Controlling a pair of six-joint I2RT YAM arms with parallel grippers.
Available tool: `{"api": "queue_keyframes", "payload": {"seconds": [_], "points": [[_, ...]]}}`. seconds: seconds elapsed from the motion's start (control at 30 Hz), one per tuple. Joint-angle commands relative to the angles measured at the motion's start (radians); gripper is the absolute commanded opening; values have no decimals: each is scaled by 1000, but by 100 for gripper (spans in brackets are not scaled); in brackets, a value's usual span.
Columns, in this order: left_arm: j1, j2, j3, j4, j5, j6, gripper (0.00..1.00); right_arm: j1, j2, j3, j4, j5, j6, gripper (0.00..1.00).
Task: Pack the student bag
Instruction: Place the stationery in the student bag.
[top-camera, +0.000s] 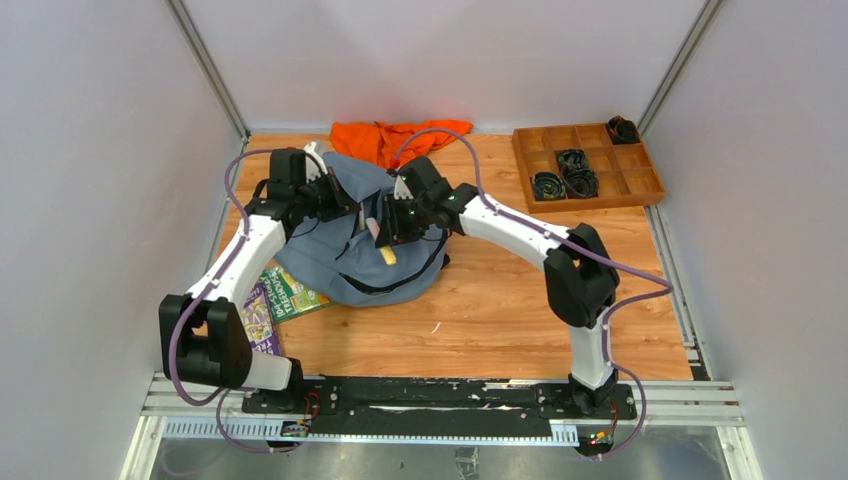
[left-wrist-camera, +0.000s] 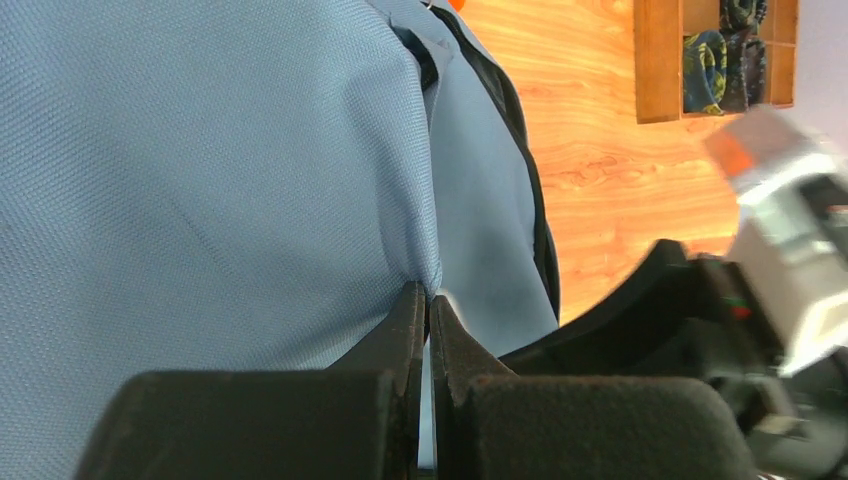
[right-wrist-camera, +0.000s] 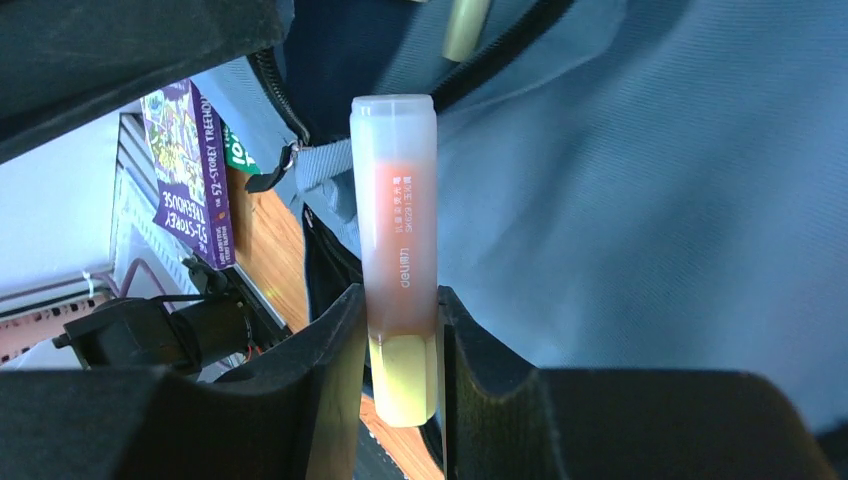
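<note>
Backpack (left-wrist-camera: 200, 150) woven, soft; highlighter (right-wrist-camera: 395, 220) cylindrical, translucent

Pale wooden counter (top-camera: 500, 310) enclosed by plain grey walls. Crumpled orange cloth (top-camera: 395, 138) lying at the far edge, near the middle. Shallow wooden tray (top-camera: 641, 183) with square compartments at the far right, holding dark coiled cords (top-camera: 572, 160) in four of them. Two illustrated books at the near left: one green (top-camera: 295, 295), one purple (top-camera: 258, 325).
</note>
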Motion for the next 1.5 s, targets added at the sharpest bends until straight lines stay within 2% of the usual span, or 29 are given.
{"api": "queue_keyframes", "payload": {"seconds": [0.0,0.47,0.57,0.7,0.8,0.87,0.97,1.07,1.17,1.47], "points": [[7,-47,-1,35,52,1,0,24,75,94,-2,-91,-5,2],[9,-90,-6,0,48,14,0,-8,310,411,-18,-19,130,2],[10,-95,-12,-2,48,13,0,-21,354,454,69,-21,189,5],[10,-98,-27,8,51,10,0,-24,365,430,242,14,244,10],[10,-94,-30,8,57,10,0,-28,393,478,255,34,241,12],[10,-91,-32,12,59,9,0,-31,411,506,257,35,239,19],[10,-85,-27,13,59,10,0,-33,434,537,254,9,236,44],[10,-79,-23,14,61,10,0,-33,422,510,257,-1,231,55],[9,-71,-19,13,63,10,0,-32,386,459,258,-11,209,61],[10,-52,-15,15,48,8,0,-24,181,213,235,-6,99,59]]}}
